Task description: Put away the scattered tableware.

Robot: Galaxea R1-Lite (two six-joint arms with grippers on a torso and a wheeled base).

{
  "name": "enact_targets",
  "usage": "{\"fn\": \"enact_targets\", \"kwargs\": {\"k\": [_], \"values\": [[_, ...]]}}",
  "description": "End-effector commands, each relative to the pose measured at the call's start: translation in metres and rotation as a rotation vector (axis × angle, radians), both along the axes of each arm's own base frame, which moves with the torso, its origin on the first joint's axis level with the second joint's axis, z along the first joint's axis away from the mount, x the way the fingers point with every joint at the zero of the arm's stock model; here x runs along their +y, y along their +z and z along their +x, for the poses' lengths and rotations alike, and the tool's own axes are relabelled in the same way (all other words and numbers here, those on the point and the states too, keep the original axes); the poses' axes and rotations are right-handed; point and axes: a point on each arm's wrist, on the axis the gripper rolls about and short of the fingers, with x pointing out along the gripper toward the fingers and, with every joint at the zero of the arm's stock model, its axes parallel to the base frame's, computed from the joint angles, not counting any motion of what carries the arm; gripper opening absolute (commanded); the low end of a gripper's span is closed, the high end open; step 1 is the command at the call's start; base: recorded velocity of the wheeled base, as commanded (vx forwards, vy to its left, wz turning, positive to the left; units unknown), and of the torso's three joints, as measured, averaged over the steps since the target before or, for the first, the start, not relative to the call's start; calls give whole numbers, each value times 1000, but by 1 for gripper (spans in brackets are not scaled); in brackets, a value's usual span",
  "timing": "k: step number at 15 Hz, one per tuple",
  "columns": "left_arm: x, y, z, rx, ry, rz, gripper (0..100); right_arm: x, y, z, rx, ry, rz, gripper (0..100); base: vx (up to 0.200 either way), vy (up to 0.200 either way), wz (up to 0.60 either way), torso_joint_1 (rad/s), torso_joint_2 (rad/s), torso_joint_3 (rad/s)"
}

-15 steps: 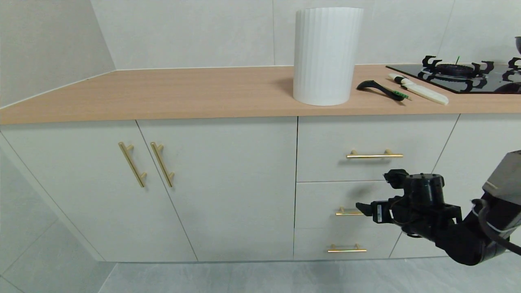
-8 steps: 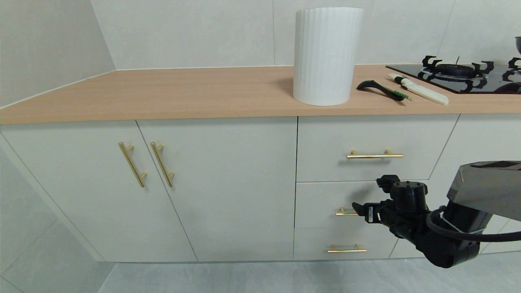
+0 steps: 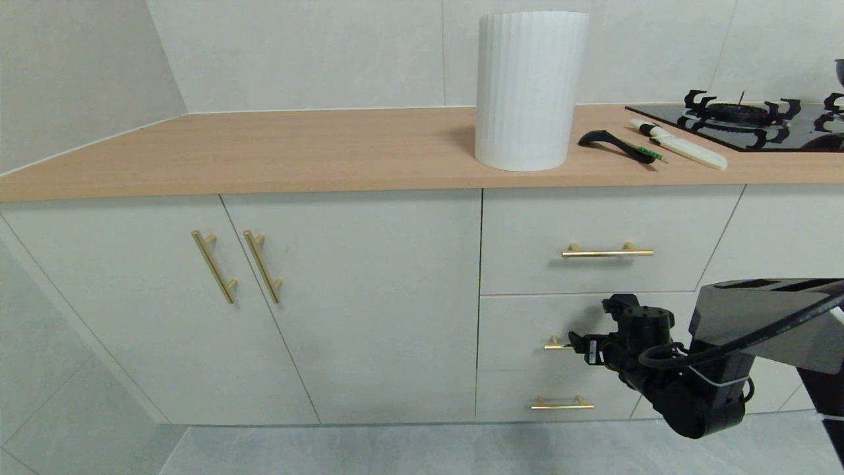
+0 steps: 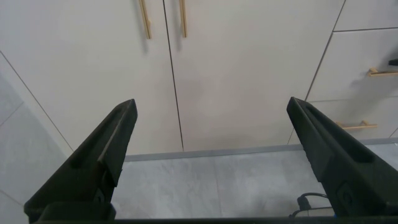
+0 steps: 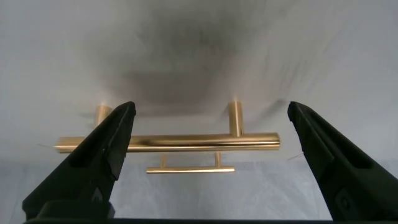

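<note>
While the spoon (image 3: 613, 141) and knife (image 3: 689, 153) lie up on the counter (image 3: 264, 148), the right gripper (image 5: 210, 112) is low down, jaws wide open and empty, with the middle drawer handle (image 5: 168, 144) lying sideways straight ahead of them.

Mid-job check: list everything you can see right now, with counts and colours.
Ribbed canister: one, white, on the countertop.
Utensil: one, black, right of the canister.
Thin stick: one, green-tipped, beside the utensil.
Knife-like piece: one, white, near the hob.
Hob: one, black, countertop's right end.
Door handles: two, gold.
Drawer handles: three, gold, stacked.
Left claw: black, open, low before the doors.
Right claw: black, open, at the middle drawer handle.
</note>
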Motion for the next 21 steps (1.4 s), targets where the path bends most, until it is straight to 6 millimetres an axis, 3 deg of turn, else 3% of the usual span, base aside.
{"fn": "enact_targets", "kwargs": {"k": [1, 21], "values": [[0, 0, 0, 2, 0, 0, 100, 0, -8, 2, 11, -1, -2, 100, 0, 0, 0, 0, 0, 0], [0, 0, 0, 2, 0, 0, 100, -7, -7, 1, 66, -19, 17, 100, 0, 0, 0, 0, 0, 0]]}}
